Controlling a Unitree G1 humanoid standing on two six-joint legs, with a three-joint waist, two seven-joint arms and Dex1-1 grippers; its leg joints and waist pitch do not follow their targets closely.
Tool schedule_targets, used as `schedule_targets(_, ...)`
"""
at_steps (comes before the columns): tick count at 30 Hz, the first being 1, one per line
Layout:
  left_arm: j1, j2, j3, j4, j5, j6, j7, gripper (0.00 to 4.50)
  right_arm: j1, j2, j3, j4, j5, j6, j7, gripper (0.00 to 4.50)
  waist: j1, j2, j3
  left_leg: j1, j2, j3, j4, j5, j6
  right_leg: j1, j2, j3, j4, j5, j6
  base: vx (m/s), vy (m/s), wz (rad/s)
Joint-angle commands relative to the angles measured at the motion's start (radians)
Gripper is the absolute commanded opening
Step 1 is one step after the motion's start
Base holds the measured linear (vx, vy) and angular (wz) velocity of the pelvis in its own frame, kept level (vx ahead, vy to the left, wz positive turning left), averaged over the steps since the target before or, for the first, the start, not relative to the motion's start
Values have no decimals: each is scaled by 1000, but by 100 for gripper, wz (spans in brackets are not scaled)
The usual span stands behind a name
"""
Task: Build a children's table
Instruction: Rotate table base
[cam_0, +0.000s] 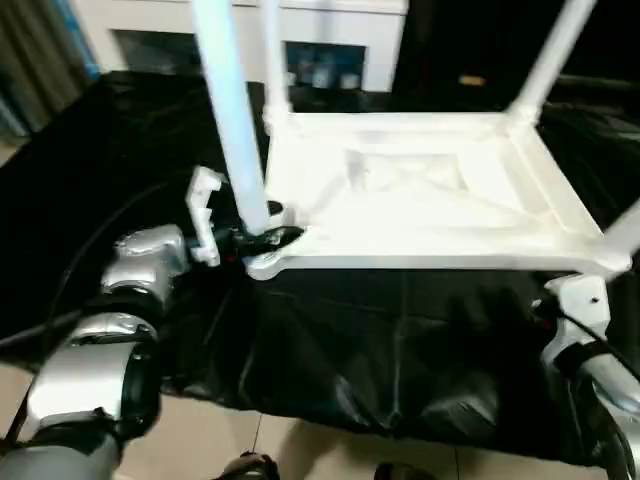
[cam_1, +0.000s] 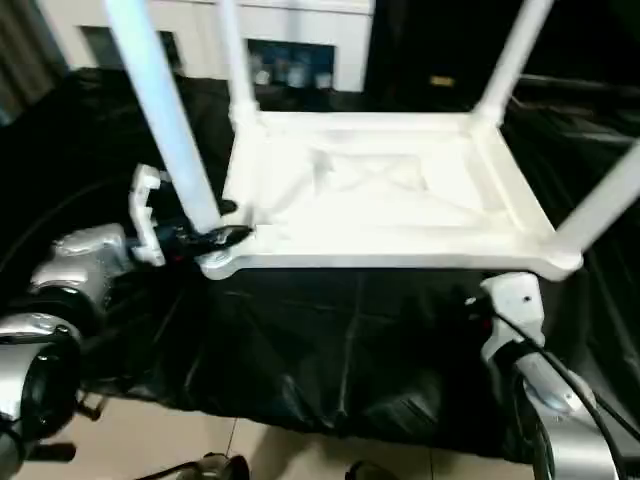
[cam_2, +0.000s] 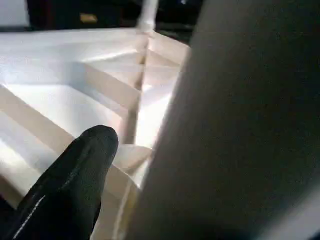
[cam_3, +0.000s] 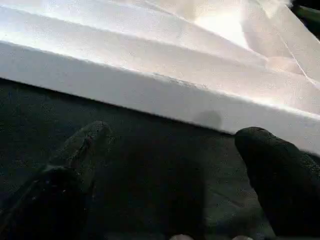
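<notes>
From the head views, the table top (cam_0: 420, 200) lies upside down on a black cloth (cam_0: 400, 350) so its corner sockets face up; three legs already stand in them. The left gripper (cam_0: 262, 238) grasps the near-left leg (cam_0: 232, 120) low down, seemingly to seat it. Its wrist view shows one finger (cam_2: 75, 185) against the ribbed underside. The right wrist view shows the right gripper (cam_3: 170, 165) released, fingers spread before the near edge.

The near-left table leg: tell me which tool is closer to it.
Left. The left tool is closed around the base of that leg at its corner socket. The right tool hangs open before the table top's near edge.
</notes>
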Motion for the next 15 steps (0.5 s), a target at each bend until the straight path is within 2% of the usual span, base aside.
schedule_targets(1,-27,-12,15,-16,-10,-2,9,446,-31,0,17,36,-34,23,-25,450,-2,-1,-69,19,28,-16,-68,-169,68,52,-50,29,-58,-59,-287,0,0,0)
schedule_targets(2,-29,-18,18,-26,-22,12,-14,446,-46,1,28,58,-48,29,-33,450,-7,-2,-67,20,28,-15,-69,-170,69,50,-49,29,-61,-68,-294,0,0,0)
schedule_targets(3,-28,-21,15,-40,-34,32,-48,446,-62,3,36,82,-56,33,-34,450,-5,4,-67,22,29,-15,-68,-175,67,50,-49,29,-60,-75,-298,0,0,0)
schedule_targets(4,-19,-24,6,-70,-52,75,-108,446,-90,8,52,128,-71,30,-41,450,-5,2,-68,24,31,-14,-69,-174,65,49,-49,29,-60,-71,-302,0,0,0)
schedule_targets(6,10,-23,-21,-125,-63,120,-184,446,-125,23,66,185,-87,19,-55,450,-4,8,-69,24,33,-12,-69,-165,59,48,-46,28,-54,-45,-324,0,0,0)
schedule_targets(8,89,-14,-75,-253,-76,184,-284,446,-181,56,78,268,-96,-4,-77,450,-2,6,-71,22,36,-10,-67,-148,68,52,-50,30,-46,-6,-341,0,0,0)
schedule_targets(9,107,-12,-85,-287,-83,205,-298,446,-192,61,81,285,-97,-10,-79,450,-4,7,-69,18,34,-8,-66,-135,80,51,-47,29,-47,0,-343,0,0,0)
schedule_targets(10,158,-8,-110,-384,-104,264,-325,446,-221,76,88,329,-99,-25,-82,450,-4,4,-70,19,38,-7,-65,-126,85,52,-51,30,-43,14,-352,0,0,0)
schedule_targets(11,192,-5,-128,-448,-117,297,-325,446,-240,86,93,353,-102,-33,-87,450,-6,7,-69,13,37,-9,-66,-122,88,55,-51,29,-41,10,-353,0,0,0)
schedule_targets(12,234,3,-150,-523,-132,335,-324,446,-261,99,98,378,-103,-41,-92,450,-10,8,-69,16,37,-7,-66,-135,88,51,-48,28,-45,-7,-349,0,0,0)
schedule_targets(13,265,11,-167,-579,-145,363,-324,446,-277,109,101,394,-102,-46,-95,450,-14,0,-68,16,40,-9,-69,-146,86,53,-50,28,-44,-20,-350,0,0,0)
schedule_targets(14,300,20,-184,-639,-162,393,-319,446,-294,119,108,410,-106,-53,-93,450,-21,7,-63,16,37,-8,-73,-175,81,50,-46,27,-53,-84,-336,0,0,0)
schedule_targets(15,337,31,-201,-702,-181,424,-314,446,-311,130,116,428,-111,-61,-91,450,-31,7,-60,13,39,-10,-77,-202,65,51,-47,28,-53,-131,-327,0,0,0)
